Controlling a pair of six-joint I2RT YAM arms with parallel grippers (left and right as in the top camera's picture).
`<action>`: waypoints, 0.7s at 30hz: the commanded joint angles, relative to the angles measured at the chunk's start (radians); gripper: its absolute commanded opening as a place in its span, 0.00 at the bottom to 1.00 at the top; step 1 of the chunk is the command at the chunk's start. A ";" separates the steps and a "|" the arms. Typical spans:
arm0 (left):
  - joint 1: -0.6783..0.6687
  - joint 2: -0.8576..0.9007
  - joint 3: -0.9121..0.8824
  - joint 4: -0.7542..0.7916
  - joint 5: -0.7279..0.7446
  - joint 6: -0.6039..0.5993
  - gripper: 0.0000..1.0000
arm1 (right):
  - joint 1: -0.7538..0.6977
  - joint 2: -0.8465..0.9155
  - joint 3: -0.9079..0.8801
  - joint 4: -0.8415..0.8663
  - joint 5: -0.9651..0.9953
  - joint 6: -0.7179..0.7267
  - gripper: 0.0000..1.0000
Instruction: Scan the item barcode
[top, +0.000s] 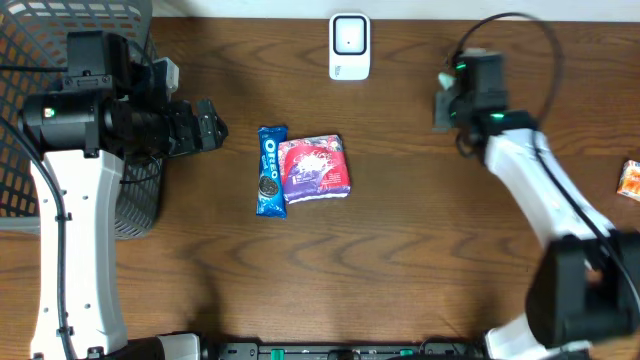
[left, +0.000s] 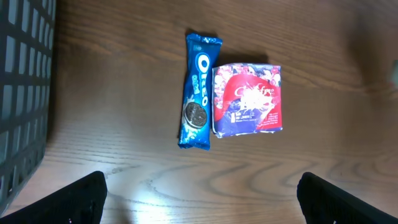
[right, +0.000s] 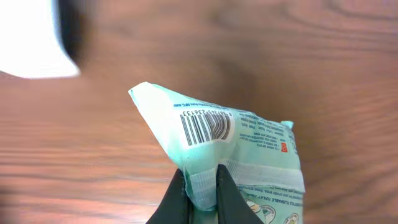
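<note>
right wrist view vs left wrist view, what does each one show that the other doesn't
Only the right wrist: the right hand pinched shut on a pale green packet, its barcode facing the camera, and a blurred white shape at upper left. Only the left wrist: an Oreo pack and a red packet lying side by side, a mesh basket at the left edge, and the open left hand. Both: the brown wooden table.

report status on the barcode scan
Right gripper shut on green packet, barcode visible. Left gripper open, empty. Scanner apart from packet, nothing between.
</note>
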 joint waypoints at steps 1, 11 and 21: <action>-0.002 0.004 0.003 -0.001 -0.006 0.013 0.98 | -0.070 -0.058 0.018 -0.020 -0.391 0.173 0.01; -0.002 0.004 0.003 -0.001 -0.006 0.013 0.98 | -0.119 0.027 -0.026 -0.008 -0.886 0.384 0.01; -0.002 0.004 0.003 -0.001 -0.006 0.013 0.98 | -0.115 0.188 -0.114 0.177 -1.056 0.538 0.01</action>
